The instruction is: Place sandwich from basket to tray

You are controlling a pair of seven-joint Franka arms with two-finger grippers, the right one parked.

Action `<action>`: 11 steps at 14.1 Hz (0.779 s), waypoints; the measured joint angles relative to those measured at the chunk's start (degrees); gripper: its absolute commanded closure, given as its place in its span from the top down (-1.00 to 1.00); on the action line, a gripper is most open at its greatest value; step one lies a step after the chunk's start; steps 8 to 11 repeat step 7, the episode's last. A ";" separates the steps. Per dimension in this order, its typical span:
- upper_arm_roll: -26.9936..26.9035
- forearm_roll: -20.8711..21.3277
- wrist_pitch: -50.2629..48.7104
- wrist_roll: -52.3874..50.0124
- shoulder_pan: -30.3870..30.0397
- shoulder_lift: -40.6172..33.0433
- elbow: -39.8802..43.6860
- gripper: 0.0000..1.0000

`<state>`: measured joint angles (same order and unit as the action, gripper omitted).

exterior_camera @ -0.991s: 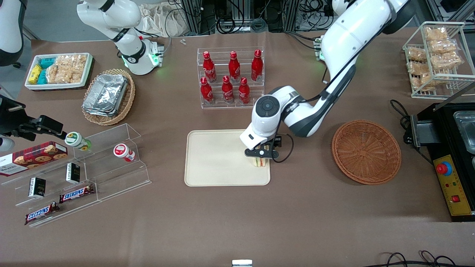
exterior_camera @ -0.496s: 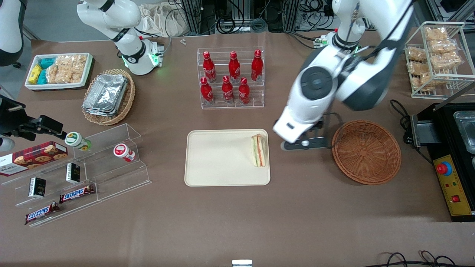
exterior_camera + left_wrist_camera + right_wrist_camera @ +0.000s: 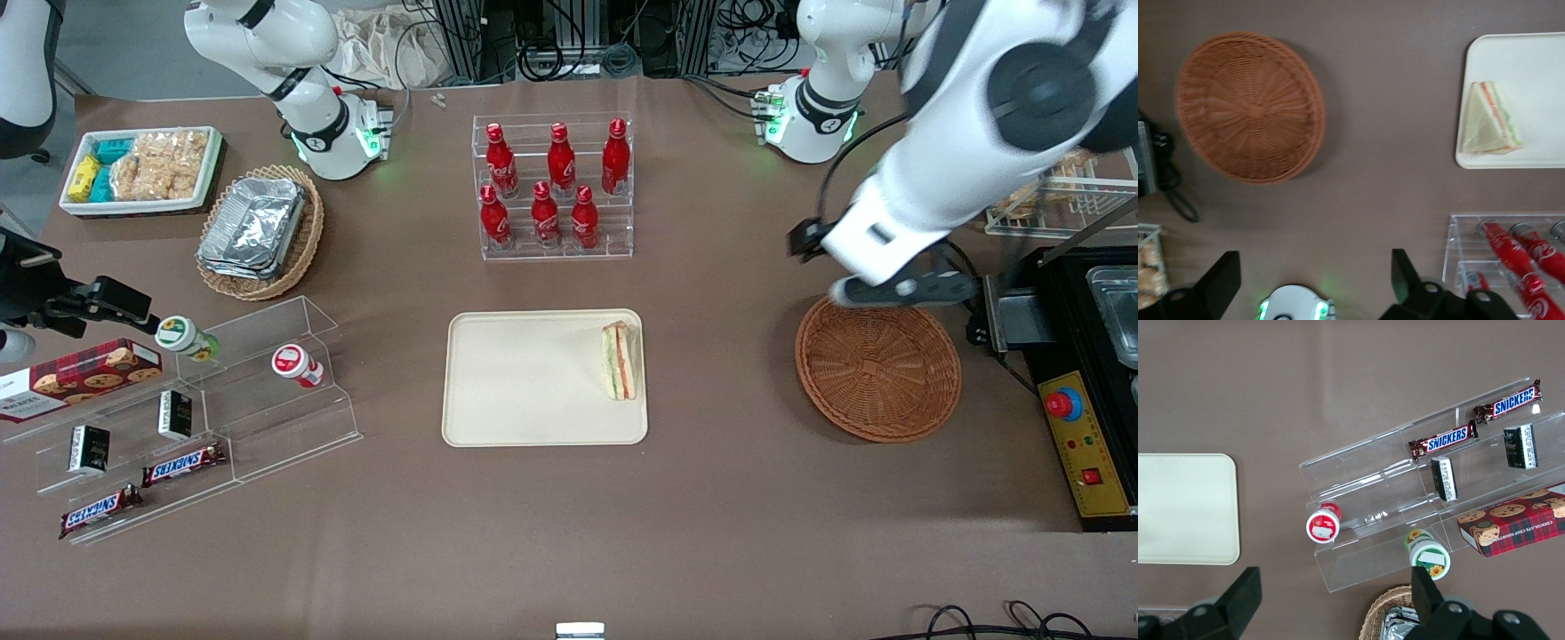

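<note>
The working arm [image 3: 969, 133] is built of glossy white, rounded shells with dark grey sections at its joints — one joint carries a round dark cap ringed in grey. A black cable loops along its forearm. Its base [image 3: 813, 120] is a white cylinder with a black band and a green light glowing at its side. The claw [image 3: 898, 291], above the rim of the basket nearer the arm's base, is matte black, its two blocky fingers [image 3: 1221, 287] set wide apart.

Robot lab staged as a snack shop, arms bolted to a brown table [image 3: 569, 533], cola rack [image 3: 553, 187], candy shelves [image 3: 191, 418], hand [image 3: 898, 291] above the basket [image 3: 877, 364], cable clutter
</note>
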<state>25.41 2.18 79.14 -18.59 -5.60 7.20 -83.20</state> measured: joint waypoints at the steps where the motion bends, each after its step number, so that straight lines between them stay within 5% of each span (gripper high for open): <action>1: -3.82 -1.17 -1.11 2.93 1.13 -1.86 -0.14 1.00; 6: -23.63 -2.52 -1.95 12.15 11.98 -10.33 -5.34 1.00; 11: -25.26 -2.52 -1.95 12.39 13.16 -11.44 -6.17 1.00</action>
